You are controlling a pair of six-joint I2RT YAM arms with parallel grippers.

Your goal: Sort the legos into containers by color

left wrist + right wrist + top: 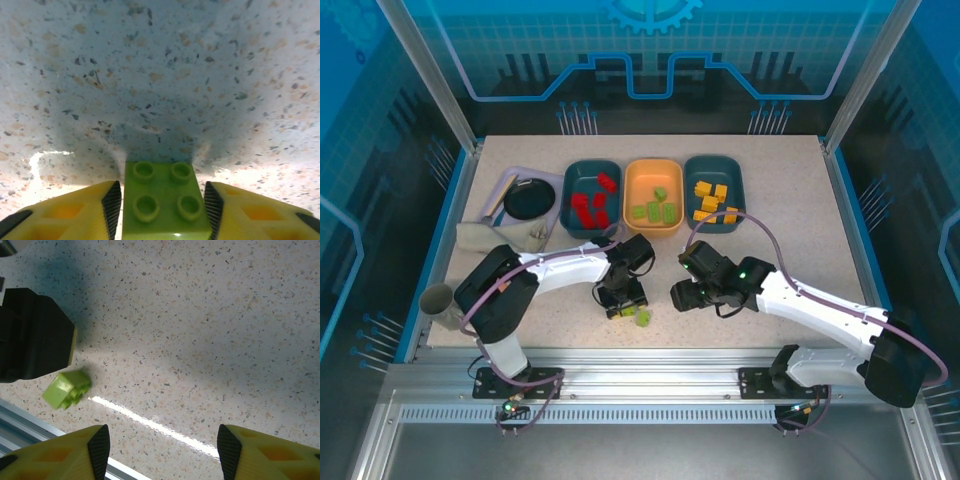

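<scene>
1. Where the speckled desk (785, 180) nears its near edge, a little left of the middle, the left gripper (162, 197) is closing around a light-green, four-stud plastic brick (162, 207). Both black ribbed pads (113, 205) stand close to its flanks with a small gap visible.
2. Right gripper (161, 450): released, yellow fingers wide apart, nothing between them, hovering over bare desk near the middle of the near edge.
3. A second light-green brick (67, 389) lies loose on the desk just beside the left gripper, on its right.
4. Orientation: the studs of the brick between the pads face up toward the wrist camera. Its outline is square, so no long axis is marked, and its side walls run parallel to the pads. The loose brick appears tipped, studs facing sideways; its long axis cannot be judged.
5. Step in hand, as judged: grasping the brick between the pads, to carry it to the orange rounded-rectangle plastic tray (645, 178) at the middle of the far edge, where other green bricks (655, 211) lie.
6. Doing it well: lift straight up before travelling, so the loose brick is not swept. Clear the tray rim, then release low over a bare patch so the brick does not bounce out.
</scene>
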